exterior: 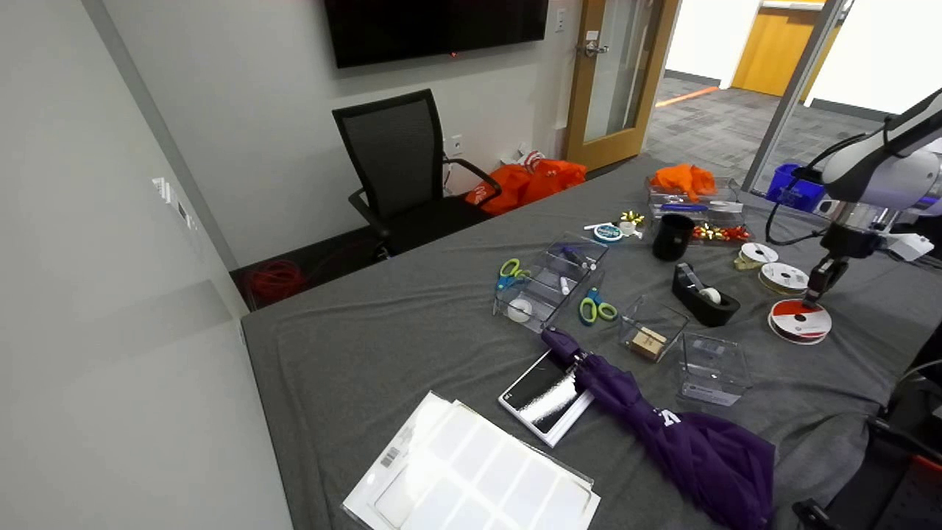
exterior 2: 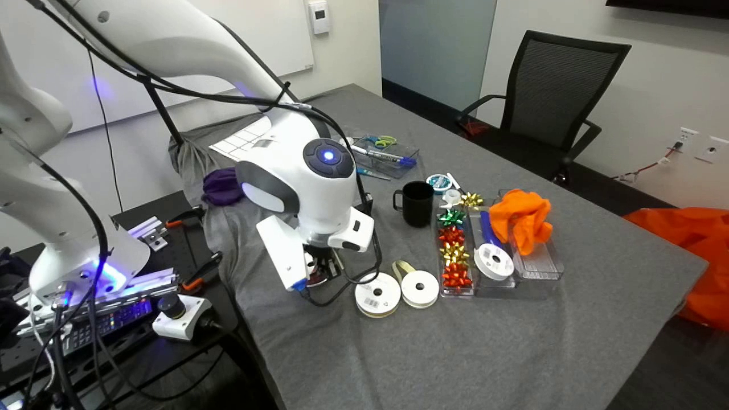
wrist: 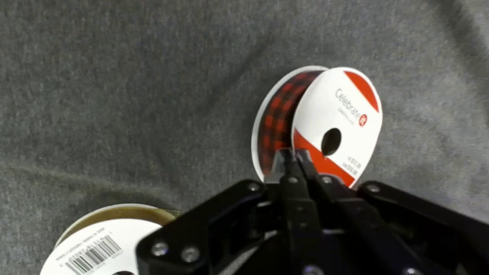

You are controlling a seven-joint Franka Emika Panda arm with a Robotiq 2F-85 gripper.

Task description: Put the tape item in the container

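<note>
Red-and-white tape roll (exterior: 802,322) at three o'clock in an exterior view, gripper (exterior: 810,302) at its rim, clear box (exterior: 715,370) to its eight o'clock. In an exterior view, the arm (exterior 2: 322,199) mostly hides the roll; grey tablecloth (exterior 2: 484,353) stretches toward five o'clock. Wrist view: fingertips (wrist: 283,157) pinched together on the roll's lower rim; white spool (wrist: 103,244) cut off, eight o'clock.

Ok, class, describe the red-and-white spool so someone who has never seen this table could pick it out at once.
On the grey-covered table, look below the white robot arm. There, with the end effector at its rim, is the red-and-white spool. Unlike the white-faced spools nearby, it has red patches on its face and holds red plaid ribbon.
</note>
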